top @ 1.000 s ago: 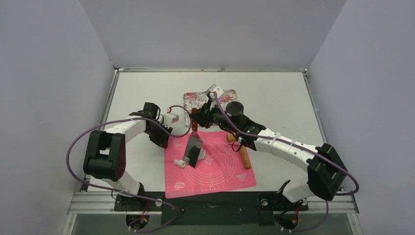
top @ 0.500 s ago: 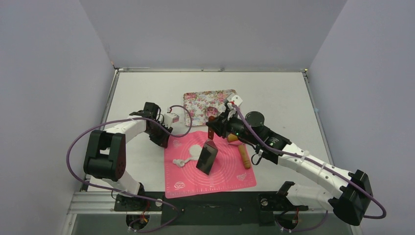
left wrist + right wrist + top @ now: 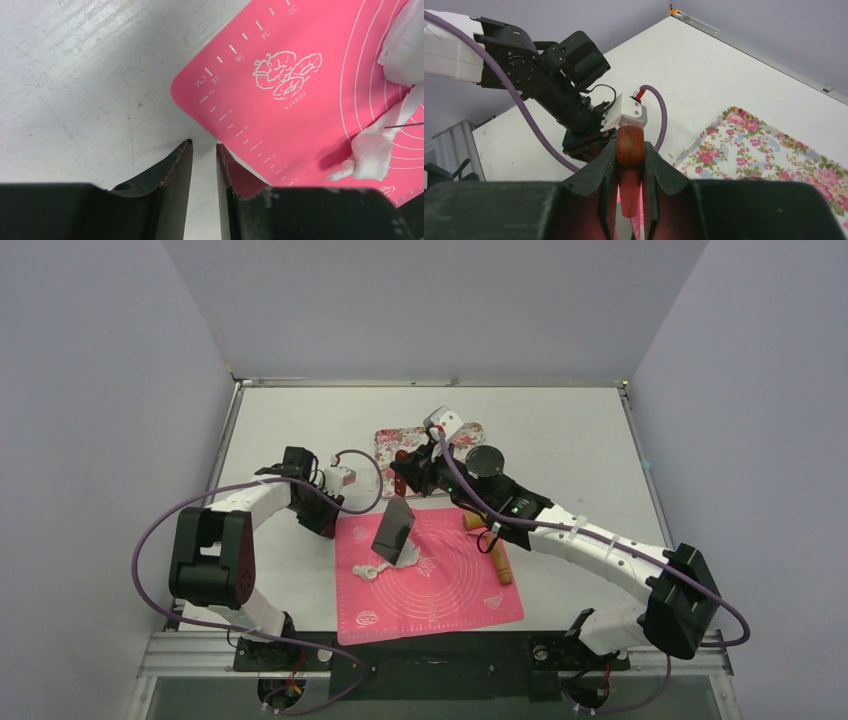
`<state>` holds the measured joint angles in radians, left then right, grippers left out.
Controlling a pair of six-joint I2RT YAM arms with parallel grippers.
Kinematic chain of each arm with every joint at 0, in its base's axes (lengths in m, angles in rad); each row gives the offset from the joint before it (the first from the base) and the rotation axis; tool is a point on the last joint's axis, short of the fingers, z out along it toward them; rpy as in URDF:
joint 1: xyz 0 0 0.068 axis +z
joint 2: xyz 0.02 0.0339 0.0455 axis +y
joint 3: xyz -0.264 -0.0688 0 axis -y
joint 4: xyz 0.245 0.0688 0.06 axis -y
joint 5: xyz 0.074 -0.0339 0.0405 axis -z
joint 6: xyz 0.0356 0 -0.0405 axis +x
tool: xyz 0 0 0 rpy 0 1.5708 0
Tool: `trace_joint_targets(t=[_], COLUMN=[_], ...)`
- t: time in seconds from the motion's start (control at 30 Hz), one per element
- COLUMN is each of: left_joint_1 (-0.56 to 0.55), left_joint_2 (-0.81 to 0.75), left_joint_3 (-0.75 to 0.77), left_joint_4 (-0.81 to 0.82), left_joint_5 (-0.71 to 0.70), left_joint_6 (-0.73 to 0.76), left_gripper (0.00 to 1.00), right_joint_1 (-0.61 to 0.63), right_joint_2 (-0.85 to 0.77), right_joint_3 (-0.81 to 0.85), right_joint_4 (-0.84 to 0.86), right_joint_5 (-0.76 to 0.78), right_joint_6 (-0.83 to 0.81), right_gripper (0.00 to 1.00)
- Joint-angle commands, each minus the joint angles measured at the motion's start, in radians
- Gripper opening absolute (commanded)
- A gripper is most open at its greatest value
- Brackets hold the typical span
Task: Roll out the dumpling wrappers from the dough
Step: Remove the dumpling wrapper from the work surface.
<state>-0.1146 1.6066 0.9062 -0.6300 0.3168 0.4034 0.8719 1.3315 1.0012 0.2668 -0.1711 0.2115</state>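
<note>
Right gripper [image 3: 630, 144] clamped on scraper handle [image 3: 630, 152]; left gripper [image 3: 204, 145] slightly ajar, empty

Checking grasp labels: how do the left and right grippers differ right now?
Left gripper is empty, fingers slightly apart; right gripper clamps the scraper's brown handle. Left points down at bare table beside the mat's corner; right sits raised by the tray, blade hanging over the mat. Shared: dark fingers, narrow gaps.
</note>
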Motion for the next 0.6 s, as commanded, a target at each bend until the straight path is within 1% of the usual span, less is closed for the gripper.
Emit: trace_joint_targets(t=[0.0,0.13,0.27,0.43,0.57], left_joint_1=[0.007,0.042,0.059,0.061,0.061], left_joint_2=[-0.005,-0.004,-0.020,-0.022,-0.019], left_joint_3=[0.047,0.069,0.068,0.065,0.067], left_joint_4=[0.022,0.017,0.016,0.018,0.019], left_joint_5=[0.010,0.037,0.040,0.043,0.050], left_joint_6=[-0.016,-0.025,-0.020,-0.018,-0.017], left_gripper=[0.22,0.22,0.22,0.22,0.22], right_joint_1=[0.012,0.004,0.010,0.014,0.019], right_joint_2=[0.040,0.108,0.148,0.123,0.055], right_joint_3=[0.068,0.067,0.106,0.089,0.044], right_joint_4=[0.136,0.206,0.192,0.122,0.055], right_joint_5=[0.006,-0.035,-0.079,-0.100,-0.108], right_joint_6=[-0.042,-0.052,-0.035,-0.055,-0.072], right_gripper=[0.00,0.00,0.00,0.00,0.00])
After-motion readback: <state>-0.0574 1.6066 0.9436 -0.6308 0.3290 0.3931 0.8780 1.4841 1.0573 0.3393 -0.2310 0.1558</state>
